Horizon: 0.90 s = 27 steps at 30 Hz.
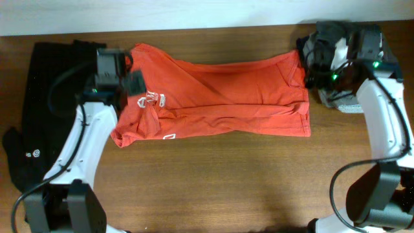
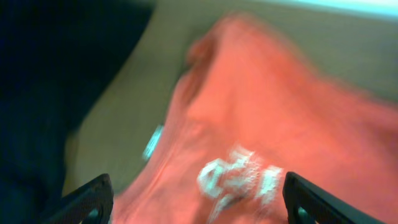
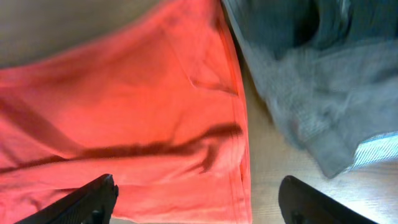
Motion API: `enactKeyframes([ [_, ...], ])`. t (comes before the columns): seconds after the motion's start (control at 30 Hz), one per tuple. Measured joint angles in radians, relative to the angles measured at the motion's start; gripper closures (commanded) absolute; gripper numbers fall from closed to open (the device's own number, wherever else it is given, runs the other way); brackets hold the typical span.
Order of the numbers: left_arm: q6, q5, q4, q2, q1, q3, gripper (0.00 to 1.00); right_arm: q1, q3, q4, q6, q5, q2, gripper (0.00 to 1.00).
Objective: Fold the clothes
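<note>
Left jaws stood wide apart, nothing clamped between them; the wrist view was blurred. The orange-red T-shirt (image 1: 220, 97) lay beneath and ahead of them, its white chest lettering (image 2: 239, 177) falling between the two fingertips (image 2: 87, 202). The black garment (image 1: 45, 97) lay off to the left of these jaws, with a strip of bare wooden surface (image 2: 118, 124) showing between it and the T-shirt.

Right jaws were likewise wide apart and empty. The T-shirt's hemmed edge (image 3: 239, 124) ran beneath them, between the fingertips and nearer the right one. The grey garment (image 3: 311, 81) lay crumpled ahead and to the right of these jaws, just beside that edge; could not tell whether the two touched.

From overhead, the T-shirt lay wrinkled and stretched crosswise on the surface, one set of jaws over each end.
</note>
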Motion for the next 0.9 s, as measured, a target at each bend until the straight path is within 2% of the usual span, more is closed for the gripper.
enactKeyframes([
  [0.2,0.110,0.094,-0.003,0.044,-0.001,0.242,0.13,0.056,0.089,0.014,-0.054,0.000,-0.006,0.07],
  [0.43,0.182,0.119,0.026,0.317,-0.001,0.463,0.13,0.109,0.089,0.006,-0.071,0.000,-0.001,0.08],
  [0.63,0.203,0.120,0.080,0.529,-0.001,0.550,0.14,0.134,0.089,-0.031,-0.072,0.000,0.006,0.09],
  [0.9,0.224,0.115,0.090,0.612,-0.001,0.578,0.26,0.134,0.089,-0.059,-0.074,0.000,0.006,0.12],
])
